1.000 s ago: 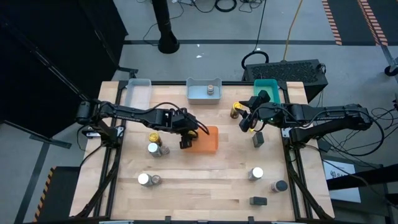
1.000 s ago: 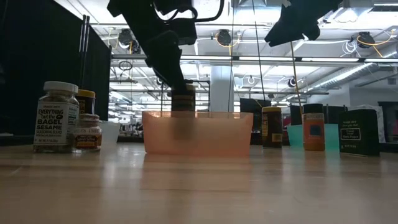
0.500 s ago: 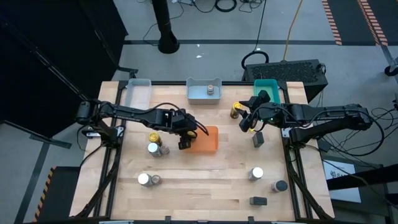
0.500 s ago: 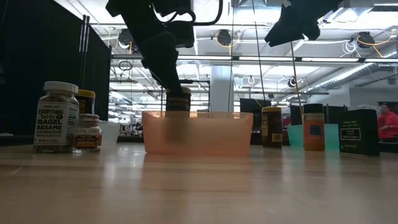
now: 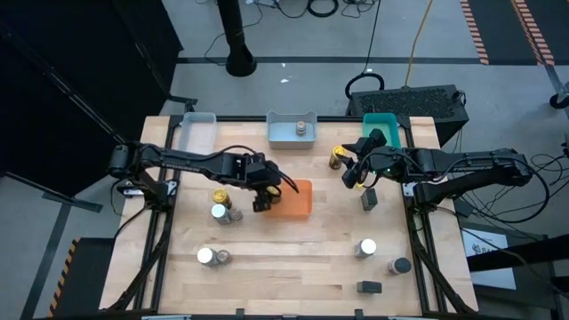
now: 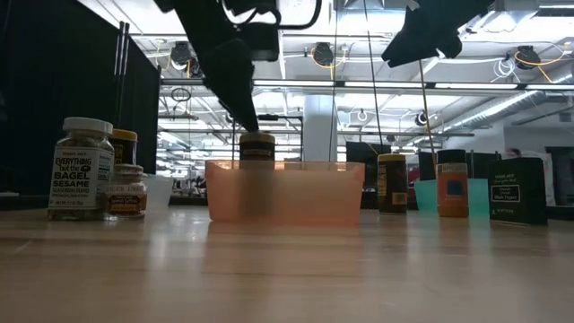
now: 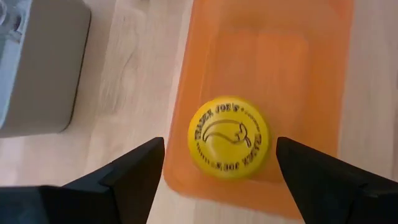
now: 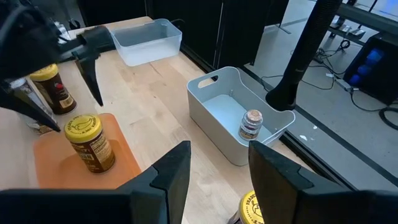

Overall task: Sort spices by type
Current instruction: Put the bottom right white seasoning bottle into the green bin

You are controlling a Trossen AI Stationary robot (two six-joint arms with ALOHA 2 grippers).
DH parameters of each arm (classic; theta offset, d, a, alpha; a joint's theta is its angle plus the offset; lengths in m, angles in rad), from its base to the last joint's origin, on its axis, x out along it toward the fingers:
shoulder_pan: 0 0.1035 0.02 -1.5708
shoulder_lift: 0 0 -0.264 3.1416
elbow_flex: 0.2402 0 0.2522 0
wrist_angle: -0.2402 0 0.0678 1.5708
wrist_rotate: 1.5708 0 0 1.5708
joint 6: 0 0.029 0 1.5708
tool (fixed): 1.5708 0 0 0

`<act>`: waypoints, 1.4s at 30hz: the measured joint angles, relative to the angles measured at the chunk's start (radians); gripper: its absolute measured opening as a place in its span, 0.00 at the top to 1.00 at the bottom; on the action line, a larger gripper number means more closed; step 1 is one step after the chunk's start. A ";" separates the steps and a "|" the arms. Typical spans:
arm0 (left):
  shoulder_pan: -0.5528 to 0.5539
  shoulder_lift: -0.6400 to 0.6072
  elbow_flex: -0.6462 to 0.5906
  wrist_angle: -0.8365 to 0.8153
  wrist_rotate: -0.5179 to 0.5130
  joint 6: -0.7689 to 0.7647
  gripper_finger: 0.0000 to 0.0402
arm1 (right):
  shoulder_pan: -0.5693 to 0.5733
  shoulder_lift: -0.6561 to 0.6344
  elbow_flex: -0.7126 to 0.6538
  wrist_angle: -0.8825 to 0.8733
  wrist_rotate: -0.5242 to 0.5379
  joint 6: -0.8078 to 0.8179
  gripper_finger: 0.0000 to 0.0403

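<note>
The table [image 5: 293, 267] is carrying everything, with both arms reaching in from its sides. The left arm [image 5: 178, 161] is stretching toward the middle, and its gripper [image 5: 260, 201] is hanging over the near-left end of the orange tray [image 5: 298, 203], jaws standing wide open on either side of a yellow-lidded jar [image 7: 229, 137] without touching it. That jar is standing upright inside the orange tray, near its edge; in the low view it is showing as a dark-topped jar [image 6: 257, 148] rising above the tray's wall [image 6: 305, 193]. The right arm [image 5: 471, 165] is waiting over the table's far right, its gripper [image 5: 356, 171] hovering just beside another yellow-lidded jar [image 5: 338, 158] and in front of the teal tray [image 5: 384, 124]; its jaws are standing apart with nothing between them. A grey tray [image 5: 292, 135] at the far middle is holding one small jar [image 8: 251, 124], and a clear tray [image 5: 197, 132] is sitting at the far left. More jars are standing loose: three left of the orange tray [image 5: 220, 206], a pair near the front left [image 5: 211, 256], a white-lidded one [image 5: 365, 248] and a dark-lidded one [image 5: 399, 265] at the front right. Two dark boxes [image 5: 369, 199] are sitting on the right side, one behind those jars and one at the front edge.
</note>
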 joint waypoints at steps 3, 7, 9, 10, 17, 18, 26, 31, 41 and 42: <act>0.000 -0.001 0.054 -0.080 -0.001 0.036 0.21 | 0.000 -0.004 0.011 -0.002 -0.001 0.022 0.64; 0.000 -0.002 0.087 -0.124 -0.047 0.129 0.21 | 0.012 -0.003 0.056 -0.001 -0.029 0.045 0.64; 0.000 -0.018 0.083 -0.086 -0.095 0.154 0.21 | 0.028 0.008 0.091 -0.001 -0.065 0.051 0.64; 0.000 -0.031 0.076 -0.052 -0.106 0.156 0.21 | 0.041 0.016 0.110 -0.006 -0.081 0.055 0.64; -0.026 -0.243 -0.126 0.242 -0.102 0.218 0.21 | 0.138 0.181 0.337 -0.355 -0.123 0.315 0.64; -0.031 -0.286 -0.164 0.280 -0.102 0.222 0.21 | 0.148 0.216 0.382 -0.429 -0.151 0.377 0.64; -0.059 -0.552 -0.345 0.464 -0.109 0.286 0.21 | 0.214 0.455 0.685 -0.882 -0.619 0.918 0.64; -0.057 -0.642 -0.369 0.470 -0.134 0.288 0.21 | 0.271 0.479 0.724 -1.024 -0.767 1.202 0.64; -0.056 -0.698 -0.403 0.460 -0.140 0.348 0.21 | 0.492 0.475 0.724 -1.048 -0.785 1.616 0.60; -0.056 -0.697 -0.403 0.465 -0.140 0.356 0.21 | 0.508 0.474 0.724 -1.048 -0.784 1.643 0.59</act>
